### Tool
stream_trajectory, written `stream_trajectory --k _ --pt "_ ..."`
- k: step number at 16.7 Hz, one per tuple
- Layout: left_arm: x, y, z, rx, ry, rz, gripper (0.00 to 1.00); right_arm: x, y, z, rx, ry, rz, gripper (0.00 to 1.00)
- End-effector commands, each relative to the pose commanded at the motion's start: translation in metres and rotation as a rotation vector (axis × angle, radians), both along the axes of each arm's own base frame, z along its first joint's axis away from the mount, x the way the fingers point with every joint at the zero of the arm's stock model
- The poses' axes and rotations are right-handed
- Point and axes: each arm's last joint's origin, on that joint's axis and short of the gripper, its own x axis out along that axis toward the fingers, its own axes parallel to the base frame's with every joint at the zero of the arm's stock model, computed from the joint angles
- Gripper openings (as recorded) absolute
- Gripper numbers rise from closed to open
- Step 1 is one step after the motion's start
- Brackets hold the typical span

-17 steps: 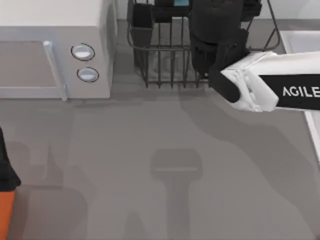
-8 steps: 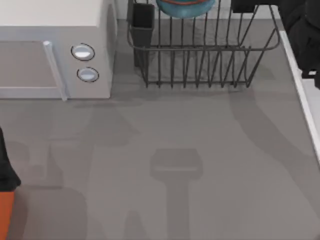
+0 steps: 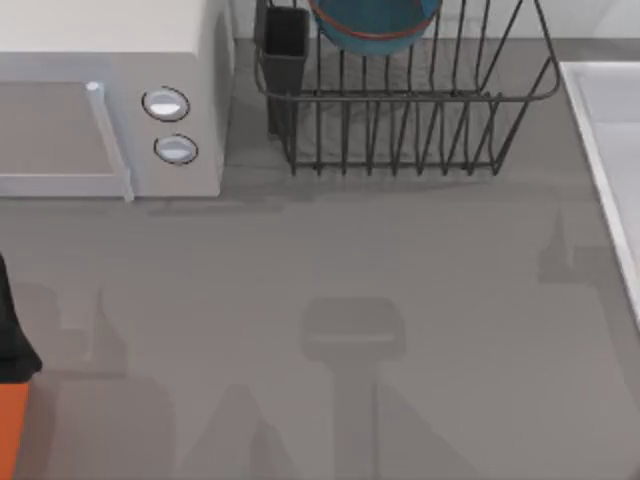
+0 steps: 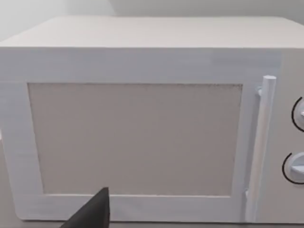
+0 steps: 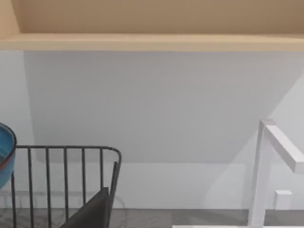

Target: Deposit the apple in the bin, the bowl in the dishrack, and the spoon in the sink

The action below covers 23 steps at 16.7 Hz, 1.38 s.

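Note:
The teal-blue bowl point(image 3: 375, 22) with its orange-red rim band sits inside the black wire dishrack point(image 3: 400, 130) at the back of the table, cut off by the top edge. The right wrist view catches the bowl's edge point(image 5: 5, 156) beside the dishrack wires point(image 5: 71, 178), with a dark part of my right gripper point(image 5: 95, 211) low in front. The pale sink point(image 3: 612, 150) runs along the right edge. A dark part of my left gripper point(image 4: 92, 213) faces the microwave door. The apple and the spoon are out of view.
A white microwave point(image 3: 100, 90) with two round knobs stands at the back left; it is close in front of the left wrist camera point(image 4: 142, 118). An orange and black shape point(image 3: 10, 400) is cut off at the left edge. A white faucet point(image 5: 270, 161) stands by the sink.
My right arm, which hung over the dishrack a second ago, has swung off to the right and left the top view. The bowl now lies uncovered in the rack.

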Motion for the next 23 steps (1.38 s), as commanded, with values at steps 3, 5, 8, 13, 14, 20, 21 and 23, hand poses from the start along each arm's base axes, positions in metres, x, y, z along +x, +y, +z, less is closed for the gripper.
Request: stream_trajectory --k 3,5,8,13,14,20,21,23 --pt "0.0 0.0 0.0 0.0 0.0 0.0 1.0 -0.033 -0.016 -0.045 -0.004 0.008 0.001 1.0" --pt "0.0 0.0 0.0 0.0 0.0 0.0 1.0 -0.043 -0.022 -0.073 -0.003 0.024 0.002 1.0" --pt "0.0 0.0 0.0 0.0 0.0 0.0 1.0 -0.048 -0.027 -0.103 0.002 0.048 0.004 1.0" --pt "0.0 0.0 0.0 0.0 0.0 0.0 1.0 -0.049 -0.028 -0.112 0.005 0.056 0.005 1.0" --pt "0.0 0.0 0.0 0.0 0.0 0.0 1.0 -0.049 -0.028 -0.112 0.005 0.056 0.005 1.0" --pt "0.0 0.0 0.0 0.0 0.0 0.0 1.0 -0.046 -0.027 -0.106 -0.099 0.151 0.013 1.0" --pt "0.0 0.0 0.0 0.0 0.0 0.0 1.0 -0.045 -0.027 -0.103 -0.151 0.196 0.018 1.0" --pt "0.0 0.0 0.0 0.0 0.0 0.0 1.0 -0.042 -0.027 -0.098 -0.286 0.307 0.039 1.0"
